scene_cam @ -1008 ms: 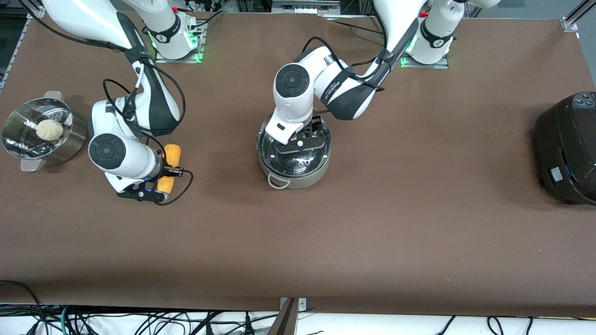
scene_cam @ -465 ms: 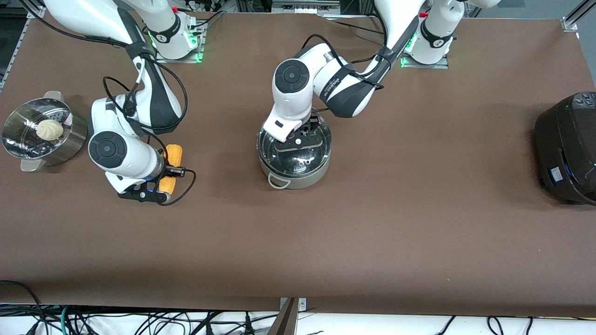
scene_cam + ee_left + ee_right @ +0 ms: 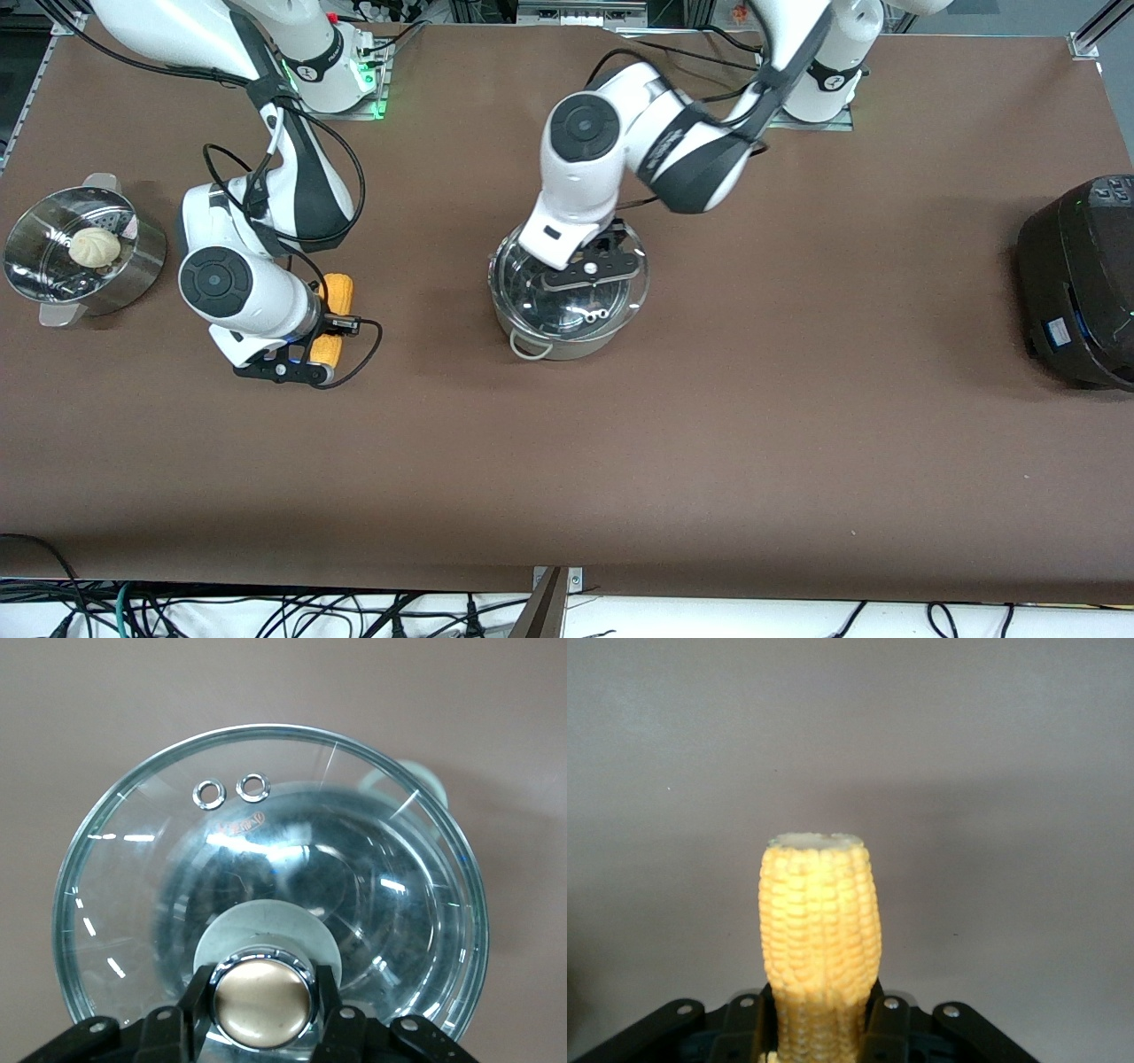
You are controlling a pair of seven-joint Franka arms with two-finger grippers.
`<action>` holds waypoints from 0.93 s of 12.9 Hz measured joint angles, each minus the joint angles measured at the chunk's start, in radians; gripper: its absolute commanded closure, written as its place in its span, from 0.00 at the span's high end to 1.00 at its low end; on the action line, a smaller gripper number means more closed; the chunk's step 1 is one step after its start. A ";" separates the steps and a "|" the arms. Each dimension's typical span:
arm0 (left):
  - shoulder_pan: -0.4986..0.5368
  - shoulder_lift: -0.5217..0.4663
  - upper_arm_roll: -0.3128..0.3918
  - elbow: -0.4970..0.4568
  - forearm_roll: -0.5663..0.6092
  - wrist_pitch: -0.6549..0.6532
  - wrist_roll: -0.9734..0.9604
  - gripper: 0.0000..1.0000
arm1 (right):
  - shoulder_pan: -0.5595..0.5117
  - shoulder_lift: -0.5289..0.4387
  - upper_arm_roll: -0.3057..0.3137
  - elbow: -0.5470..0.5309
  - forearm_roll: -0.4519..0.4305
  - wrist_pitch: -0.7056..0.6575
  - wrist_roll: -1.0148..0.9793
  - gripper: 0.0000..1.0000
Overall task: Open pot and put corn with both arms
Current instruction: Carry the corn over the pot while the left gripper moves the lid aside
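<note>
Fingers of the left gripper [image 3: 261, 1014] clamp one lid [image 3: 266, 877] knob over one pot [image 3: 556, 341]; right gripper [image 3: 819, 1028] fingers pinch one corn [image 3: 821, 935], seemingly airborne.

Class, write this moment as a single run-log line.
left gripper: shut on lid knob, lid raised over pot | right gripper: shut on corn | steamer basket, rice cooker: untouched

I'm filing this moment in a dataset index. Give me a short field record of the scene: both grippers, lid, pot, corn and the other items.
left gripper: shut on the lid's knob, over the pot
lid: glass, lifted, tilted, offset from the pot's rim
pot: steel, mid-table
right gripper: shut on the corn
corn: yellow cob, held near the right arm's end
steamer basket: holds a white bun
rice cooker: black, at the table's left edge
</note>
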 measured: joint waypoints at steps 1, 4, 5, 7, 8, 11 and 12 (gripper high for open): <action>0.038 -0.050 0.002 -0.017 0.000 -0.026 0.072 0.00 | 0.000 0.000 0.001 0.000 0.004 0.000 0.000 0.00; 0.212 -0.218 0.008 -0.189 -0.008 -0.053 0.337 0.00 | 0.003 0.000 0.035 0.018 0.100 -0.006 0.000 0.00; 0.278 -0.266 0.010 -0.266 -0.010 -0.050 0.437 0.00 | 0.007 -0.001 0.063 0.038 0.136 -0.021 0.004 0.00; 0.385 -0.331 0.023 -0.415 -0.013 0.005 0.614 0.00 | 0.030 -0.001 0.136 0.086 0.171 -0.051 0.059 0.00; 0.420 -0.351 0.044 -0.491 -0.014 0.060 0.702 0.00 | 0.064 0.002 0.166 0.106 0.173 -0.054 0.119 0.00; 0.480 -0.363 0.132 -0.709 -0.016 0.283 0.925 0.00 | 0.206 0.053 0.186 0.158 0.175 -0.032 0.237 0.00; 0.493 -0.362 0.150 -0.786 -0.016 0.373 0.967 0.00 | 0.237 0.085 0.186 0.175 0.179 -0.006 0.241 0.00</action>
